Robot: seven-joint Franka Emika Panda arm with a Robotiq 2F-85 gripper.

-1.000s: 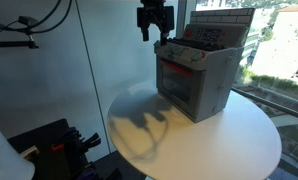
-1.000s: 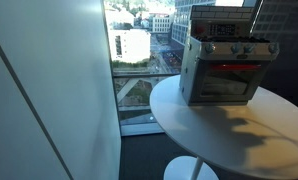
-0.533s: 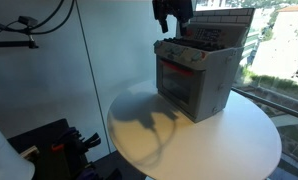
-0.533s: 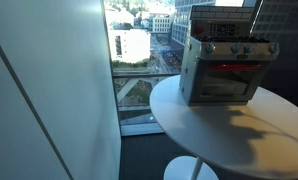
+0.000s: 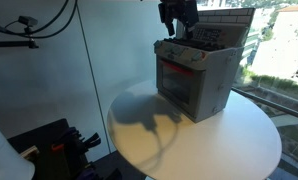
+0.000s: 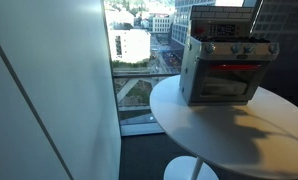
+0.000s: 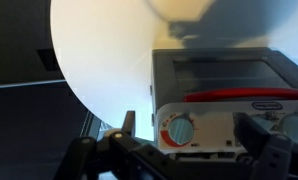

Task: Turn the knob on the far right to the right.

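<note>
Wrist view: pincer (image 7: 189,142) released, grasping nothing, hovering above the toy oven (image 7: 224,75) on the white bench (image 7: 94,60). The far-right knob (image 6: 266,48), seen in an exterior view at the end of the oven's front panel, is untouched. Approach, grip and turn all outstanding.

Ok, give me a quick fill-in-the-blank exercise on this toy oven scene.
1. The toy oven stands on a round ____ table.
2. In an exterior view, the gripper hangs ____ the oven.
3. In the wrist view, the oven's door handle is ____.
Missing words: white; above; red.
</note>
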